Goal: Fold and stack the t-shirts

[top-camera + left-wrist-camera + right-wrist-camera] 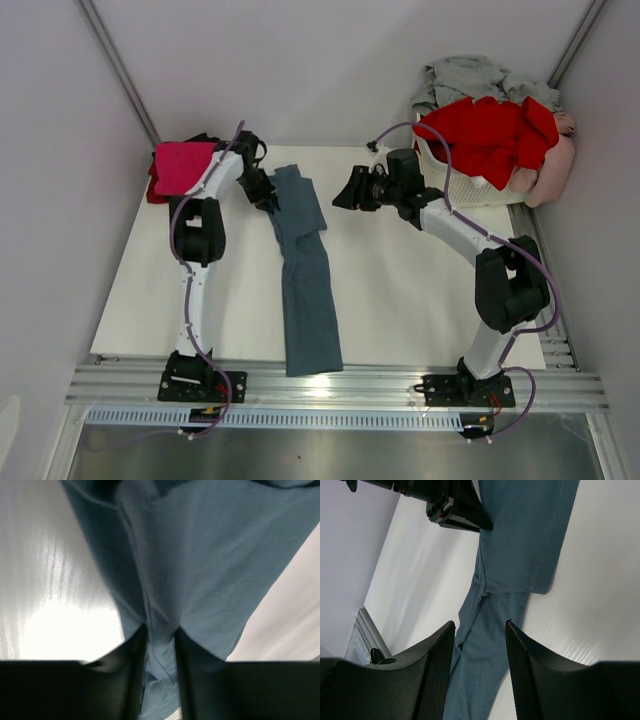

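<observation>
Arm bases [200, 380] at near edge, top view. Blue-grey t-shirt [305, 290] lies as a long narrow strip from close to the far edge to the near edge, between the arms. Left gripper [268, 195] is down on its far end. Right gripper [340, 193] hovers just right of it, off the cloth. Far left: magenta tee [183, 165] tops a pile, with a darker red edge under it. Far right: basket [455, 185] holds the red tee [490, 135], grey tee [470, 75] and pale pink tee [550, 170], all unfolded.

Left wrist: fingers [135, 670] pinch a ridge of blue-grey cloth, so clamped on it.

Right wrist: jaws apart, nothing between, table [600, 605] below.

Judging: lengthwise folds look done. Crosswise folds and stacking remain, and the basket tees are untouched.
</observation>
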{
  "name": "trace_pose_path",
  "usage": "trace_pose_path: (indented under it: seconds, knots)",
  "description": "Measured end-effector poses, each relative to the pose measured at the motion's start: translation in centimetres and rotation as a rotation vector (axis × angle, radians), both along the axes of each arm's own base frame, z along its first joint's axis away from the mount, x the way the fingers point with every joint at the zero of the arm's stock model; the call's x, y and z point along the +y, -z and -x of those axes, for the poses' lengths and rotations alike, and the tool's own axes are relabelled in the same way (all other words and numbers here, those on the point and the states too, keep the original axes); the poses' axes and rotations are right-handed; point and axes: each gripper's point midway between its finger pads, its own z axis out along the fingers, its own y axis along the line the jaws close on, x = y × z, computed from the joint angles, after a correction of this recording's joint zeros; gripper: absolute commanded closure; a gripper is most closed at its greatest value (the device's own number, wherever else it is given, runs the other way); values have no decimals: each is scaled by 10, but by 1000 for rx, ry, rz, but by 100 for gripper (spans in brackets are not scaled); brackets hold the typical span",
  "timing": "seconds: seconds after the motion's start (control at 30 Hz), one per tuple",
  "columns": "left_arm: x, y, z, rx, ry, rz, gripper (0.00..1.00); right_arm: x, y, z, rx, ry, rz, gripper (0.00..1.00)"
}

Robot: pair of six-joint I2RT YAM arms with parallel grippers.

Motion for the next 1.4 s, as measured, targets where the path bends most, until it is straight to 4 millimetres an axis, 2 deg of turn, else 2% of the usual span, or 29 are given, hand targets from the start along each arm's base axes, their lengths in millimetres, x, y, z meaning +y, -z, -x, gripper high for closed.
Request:
trace_pose_path:
  seconds: [0.03,0.07,0.3,0.47,0.6,0.67,0.77,0.8,0.83,0.87,1.0,1.03,1.1,1.17,1.2,1.27,1.33,1.4]
  knots:
    - [1,0,1,2,4,0,83,0,0,0,0,2,0,51]
    - [2,0,1,3,4,-1,100,-1,0,0,-1,4,0,51]
    - [4,-3,-1,-4,12,-6,100,-6,2,7,-1,17,7,52]
    - [5,-15,-22,-71,3,2,100,-8,-2,12,-10,22,-8,52]
    - [15,-23,-39,-122,-26,14,99,-5,-4,16,-15,15,-12,52]
    - [22,-24,-47,-146,-42,18,96,-4,-2,21,-11,8,-10,52]
    - [32,-26,-58,-189,-60,19,85,2,2,27,-1,-8,-5,52]
    - [35,-27,-62,-201,-65,17,74,4,4,30,1,-14,-4,52]
    - [38,-28,-65,-213,-66,15,68,6,5,32,2,-20,-3,51]
    - [39,-28,-66,-220,-67,16,51,7,6,33,4,-23,-2,51]
    - [46,-27,-65,-222,-53,0,37,10,8,38,2,-40,6,50]
    - [48,-27,-63,-220,-46,-9,36,10,8,38,-2,-43,8,50]
    - [52,-26,-51,-205,-34,-31,36,10,9,38,-3,-45,15,50]
    - [53,-27,-22,-163,-19,-43,37,9,11,38,0,-43,22,50]
    - [55,-36,12,-122,-8,-53,37,7,15,39,8,-38,36,50]
    - [51,-51,31,-190,0,-53,37,3,23,40,19,-24,54,50]
    - [44,-67,75,-199,20,-49,39,-2,38,45,44,-13,74,50]
    - [32,-84,112,-235,47,-36,40,-10,63,56,99,-6,104,50]
